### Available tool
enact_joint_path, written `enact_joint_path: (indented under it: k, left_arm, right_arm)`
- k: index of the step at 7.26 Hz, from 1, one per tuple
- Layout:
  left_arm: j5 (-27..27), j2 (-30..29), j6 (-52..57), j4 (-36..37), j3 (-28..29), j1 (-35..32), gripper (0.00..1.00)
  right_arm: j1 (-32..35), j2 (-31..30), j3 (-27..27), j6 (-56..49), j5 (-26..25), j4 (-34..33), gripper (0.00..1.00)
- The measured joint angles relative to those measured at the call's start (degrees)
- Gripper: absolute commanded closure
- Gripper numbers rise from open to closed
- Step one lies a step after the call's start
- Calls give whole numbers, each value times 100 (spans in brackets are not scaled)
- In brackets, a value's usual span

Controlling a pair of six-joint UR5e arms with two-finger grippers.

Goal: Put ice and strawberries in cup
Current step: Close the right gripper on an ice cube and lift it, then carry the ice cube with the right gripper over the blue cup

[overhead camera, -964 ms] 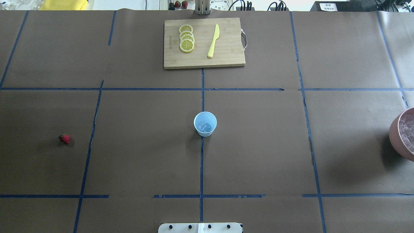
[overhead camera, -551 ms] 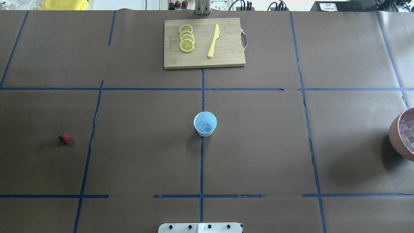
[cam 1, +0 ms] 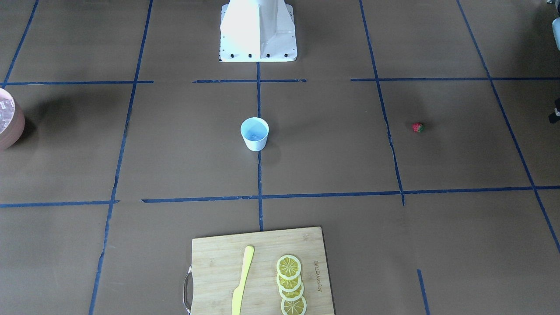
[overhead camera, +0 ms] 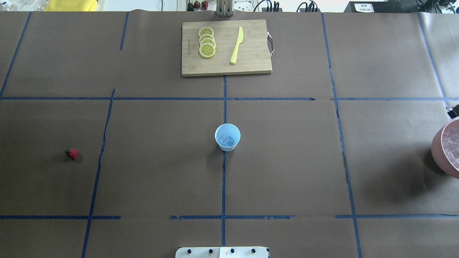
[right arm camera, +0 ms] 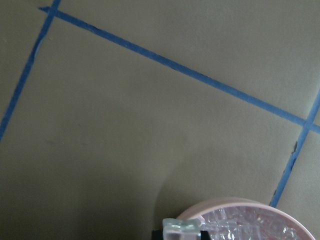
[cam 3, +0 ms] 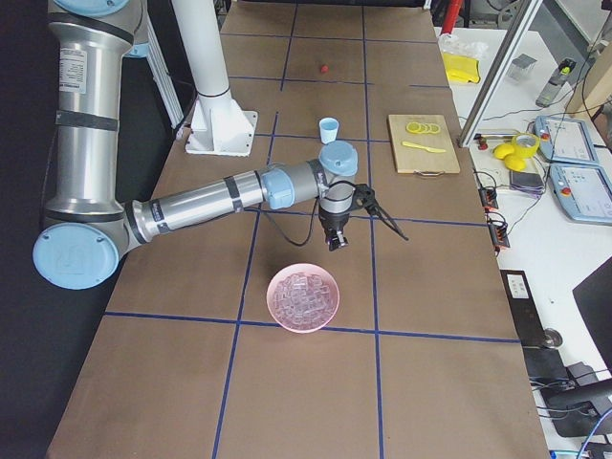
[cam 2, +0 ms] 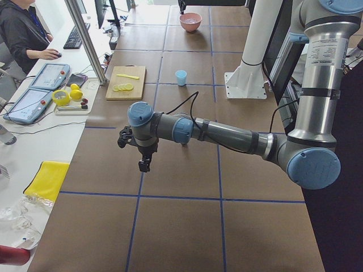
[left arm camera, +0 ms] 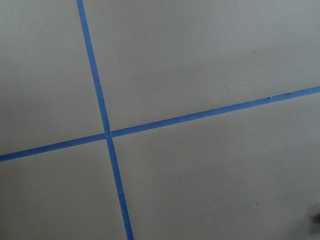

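A sliver of the right gripper [cam 3: 332, 245] had slipped into the right edge of the overhead view, just past the far rim of the pink bowl [overhead camera: 437, 152], where a moment before there had been only brown paper. Nothing else on the table had shifted.

Closest to the robot sat its white base plate [overhead camera: 222, 252], on the centre tape line. A little farther out, in the middle of the table, the cup [overhead camera: 228, 148] stood upright on that same blue line, with some ice [overhead camera: 226, 140] already lying in its pale blue bottom. Level with it, well off toward the robot's left, the strawberry [overhead camera: 71, 153] lay alone on the paper, nowhere near the cup. At the opposite end was the bowl, heaped with more ice. The right gripper hung beside it, and its wrist camera showed a clear ice cube [right arm camera: 182, 227] nipped between dark fingertips, with the bowl's rim behind it.

The left gripper [cam 2: 144, 165] pointed down above a tape crossing at the table's left end. Only the side camera caught it whole, so I could not tell how wide its jaws stood or whether it carried anything.

Farthest off lay the cutting board [overhead camera: 251, 64], bearing a row of overlapping lemon slices [overhead camera: 207, 42] and a yellow knife [overhead camera: 236, 46] beside them.
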Motion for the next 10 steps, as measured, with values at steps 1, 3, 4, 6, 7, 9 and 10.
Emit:
enact_joint_path:
  k: [1,3,4,6,7,9,10]
  left_arm:
    - [0,3,0,0,1,0,0]
    - [0,7,0,0,8,0,0]
    - [0,9,0,0,16,0,0]
    - [5,9,11,0,56,0,0]
    - [8,9,15,0,70,0,0]
    - [9,11,17,0,79,0,0]
    - [9,15,18,0,82,0,0]
  right_arm:
    - [-227,454,31,338,-6,-360,100]
    - [-943,1245,37,1599,-42,-609,100]
    - [-1397,1674,9,2401,-105,-634,100]
    - [-2235,2437,-133,3863,-415,-626,100]
    - [-2598,2790,-252,4515,-614,-607,100]
    - [-3129,3512,-685,5371,-969,-589,100]
    - [-3305,3858,-968,5609,-1109,-583,100]
